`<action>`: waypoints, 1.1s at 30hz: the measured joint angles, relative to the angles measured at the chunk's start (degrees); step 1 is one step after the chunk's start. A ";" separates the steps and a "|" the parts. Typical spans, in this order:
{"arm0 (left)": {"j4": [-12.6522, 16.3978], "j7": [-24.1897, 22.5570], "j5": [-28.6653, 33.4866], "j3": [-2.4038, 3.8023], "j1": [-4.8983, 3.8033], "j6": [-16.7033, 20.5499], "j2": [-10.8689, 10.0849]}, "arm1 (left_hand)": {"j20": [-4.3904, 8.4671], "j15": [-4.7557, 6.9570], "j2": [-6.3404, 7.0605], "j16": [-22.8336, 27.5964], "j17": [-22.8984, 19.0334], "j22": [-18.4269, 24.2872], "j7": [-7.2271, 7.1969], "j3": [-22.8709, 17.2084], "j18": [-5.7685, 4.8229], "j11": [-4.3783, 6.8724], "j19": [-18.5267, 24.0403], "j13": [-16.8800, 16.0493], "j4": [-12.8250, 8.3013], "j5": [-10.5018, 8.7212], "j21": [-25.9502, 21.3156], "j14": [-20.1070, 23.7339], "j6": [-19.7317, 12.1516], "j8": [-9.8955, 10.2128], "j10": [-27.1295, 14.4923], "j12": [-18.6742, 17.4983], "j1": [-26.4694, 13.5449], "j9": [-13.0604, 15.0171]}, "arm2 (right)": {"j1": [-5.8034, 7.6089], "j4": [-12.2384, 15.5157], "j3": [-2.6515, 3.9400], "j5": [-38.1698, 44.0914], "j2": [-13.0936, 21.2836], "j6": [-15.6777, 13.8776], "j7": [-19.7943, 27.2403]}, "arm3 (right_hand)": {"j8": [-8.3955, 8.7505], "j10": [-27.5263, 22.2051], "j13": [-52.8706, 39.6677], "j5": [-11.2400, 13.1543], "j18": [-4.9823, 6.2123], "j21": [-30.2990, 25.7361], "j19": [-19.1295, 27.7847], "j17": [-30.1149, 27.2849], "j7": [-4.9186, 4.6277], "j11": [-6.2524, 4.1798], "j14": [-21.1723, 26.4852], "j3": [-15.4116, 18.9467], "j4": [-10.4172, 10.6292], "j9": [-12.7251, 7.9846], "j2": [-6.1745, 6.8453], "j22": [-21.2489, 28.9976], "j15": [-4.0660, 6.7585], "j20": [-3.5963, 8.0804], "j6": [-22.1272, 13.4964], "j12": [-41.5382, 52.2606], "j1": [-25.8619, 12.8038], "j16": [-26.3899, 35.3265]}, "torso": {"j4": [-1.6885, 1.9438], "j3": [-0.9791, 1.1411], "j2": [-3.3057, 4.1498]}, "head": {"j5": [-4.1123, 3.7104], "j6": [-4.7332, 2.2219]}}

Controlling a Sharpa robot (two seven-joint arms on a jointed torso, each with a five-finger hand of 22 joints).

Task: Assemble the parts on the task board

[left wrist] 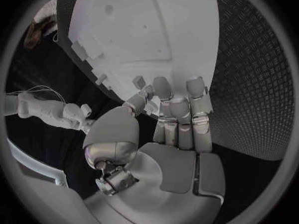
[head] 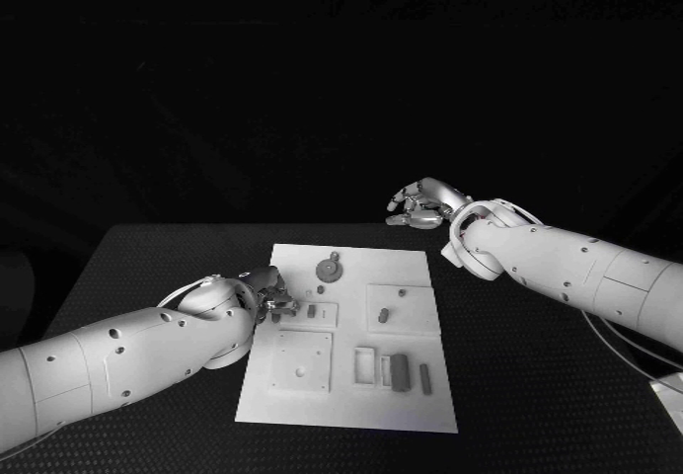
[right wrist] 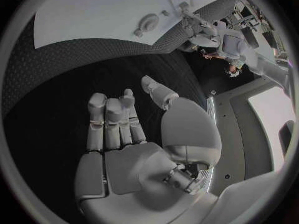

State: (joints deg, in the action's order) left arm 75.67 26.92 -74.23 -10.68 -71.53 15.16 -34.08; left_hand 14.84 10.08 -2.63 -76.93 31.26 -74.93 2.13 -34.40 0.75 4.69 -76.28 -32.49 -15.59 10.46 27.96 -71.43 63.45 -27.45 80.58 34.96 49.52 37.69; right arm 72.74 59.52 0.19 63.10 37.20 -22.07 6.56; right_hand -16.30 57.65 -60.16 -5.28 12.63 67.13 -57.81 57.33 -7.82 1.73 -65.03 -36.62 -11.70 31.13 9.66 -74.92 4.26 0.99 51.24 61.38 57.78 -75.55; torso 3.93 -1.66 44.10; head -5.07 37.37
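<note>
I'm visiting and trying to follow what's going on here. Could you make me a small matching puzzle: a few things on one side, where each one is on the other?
Things:
1. left hand
2. right hand
3. round part
4. task board

Places:
A. in the air beyond the board's far edge
B. at the board's left edge
C. lying on the board, near its far end
D. flat on the black table, between the two arms

Pairs: 1-B, 2-A, 3-C, 4-D

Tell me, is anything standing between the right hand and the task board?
Nothing visible does. The right hand hangs just past the far edge of the table, beyond the task board, holding nothing, fingers apart. The left hand is at the board's left edge.
</note>
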 measured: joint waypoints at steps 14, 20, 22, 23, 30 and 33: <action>0.28 -0.07 -3.29 0.23 0.51 -0.02 -0.13 | -0.01 0.06 0.23 0.00 0.00 0.01 0.00 0.05 0.00 -0.02 0.00 0.00 -0.09 -0.02 0.00 0.06 0.00 0.01 0.03 0.00 0.23 0.04 | 0.00 0.07 0.00 0.00 0.00 0.06 0.01 | 0.00 0.00 0.00 0.00 -0.01 0.00 0.00 -0.02 0.09 0.00 0.00 0.00 0.00 0.01 0.00 0.00 0.00 0.00 0.09 0.00 0.00 0.00 | -0.01 0.00 0.01 | -0.03 0.23; 0.55 0.07 -4.26 0.27 0.60 -0.15 -0.28 | -0.02 0.05 0.23 0.00 0.00 0.01 0.00 0.05 0.00 0.09 0.00 0.05 -0.10 -0.11 0.00 0.05 0.00 0.18 -0.08 0.00 0.23 0.04 | 0.00 0.15 0.00 0.00 0.07 0.12 0.02 | 0.00 0.00 -0.01 0.00 0.00 0.00 0.00 -0.05 -0.07 0.00 0.00 0.00 0.00 0.04 0.00 0.00 0.00 0.00 -0.07 0.00 0.00 0.00 | 0.00 -0.01 0.01 | -0.08 0.33; 0.61 0.10 -4.50 0.27 0.61 -0.23 -0.30 | -0.02 0.05 0.23 0.00 0.00 0.01 0.00 0.05 0.00 0.09 0.00 0.04 -0.11 -0.12 0.00 0.05 0.00 0.18 -0.09 0.00 0.23 0.04 | 0.00 0.17 0.00 0.00 0.08 0.13 0.02 | 0.00 0.00 -0.01 0.00 0.00 0.00 0.00 -0.05 -0.07 0.00 0.00 0.00 0.00 0.04 0.00 0.00 0.00 0.00 -0.07 0.00 0.00 0.00 | 0.01 -0.01 0.01 | -0.08 0.34; 0.64 0.11 -4.58 0.28 0.61 -0.25 -0.31 | -0.02 0.05 0.23 0.00 0.00 0.01 0.00 0.04 0.00 0.09 0.00 0.05 -0.11 -0.12 0.00 0.05 0.00 0.20 -0.09 0.00 0.23 0.04 | 0.00 0.18 0.00 0.00 0.08 0.14 0.02 | 0.00 0.00 -0.01 0.00 0.00 0.00 0.00 -0.05 -0.07 0.00 0.00 0.00 0.00 0.04 0.00 0.00 0.00 0.00 -0.07 0.00 0.00 0.00 | 0.01 -0.01 0.01 | -0.08 0.34; 0.77 0.19 -4.96 0.29 0.61 -0.44 -0.34 | -0.02 0.04 0.23 0.00 0.01 0.02 0.00 0.08 0.00 0.40 -0.01 0.04 -0.16 1.38 0.49 0.04 0.00 -0.04 0.22 0.37 0.23 0.03 | -0.01 0.21 0.00 0.00 0.08 0.19 0.02 | 0.00 0.00 -0.01 0.00 0.00 0.00 0.00 -0.05 -0.07 0.00 0.00 0.00 0.00 0.03 0.00 0.00 0.00 0.00 -0.07 0.00 0.00 0.00 | 0.01 -0.01 0.01 | 0.00 0.35; 0.80 0.21 -5.05 0.30 0.61 -0.55 -0.34 | 0.01 0.01 0.23 0.00 0.00 0.02 0.00 0.02 0.00 0.40 -0.21 0.04 -0.10 1.90 0.49 0.01 0.00 -0.17 0.22 0.49 0.23 0.03 | -0.01 0.21 0.00 0.00 0.08 0.20 0.02 | 0.00 0.00 -0.01 0.00 0.00 0.00 0.00 -0.05 -0.07 0.00 0.00 0.00 0.00 0.03 0.00 0.00 0.00 0.00 -0.07 -0.01 0.00 0.00 | 0.00 -0.01 0.01 | 0.02 0.35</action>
State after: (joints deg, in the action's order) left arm 76.47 27.13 -79.27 -10.38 -70.92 14.61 -34.42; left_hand 14.85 10.09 -2.40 -76.93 31.27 -74.91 2.13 -34.38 0.75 5.10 -76.49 -32.45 -15.69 12.36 28.45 -71.42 63.45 -27.62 80.80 35.45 49.75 37.72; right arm 72.73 59.73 0.19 63.10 37.29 -21.87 6.58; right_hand -16.30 57.65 -60.17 -5.28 12.63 67.13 -57.81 57.29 -7.89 1.73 -65.03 -36.62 -11.70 31.16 9.66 -74.92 4.26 0.99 51.18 61.37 57.78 -75.55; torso 3.93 -1.66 44.10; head -5.05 37.72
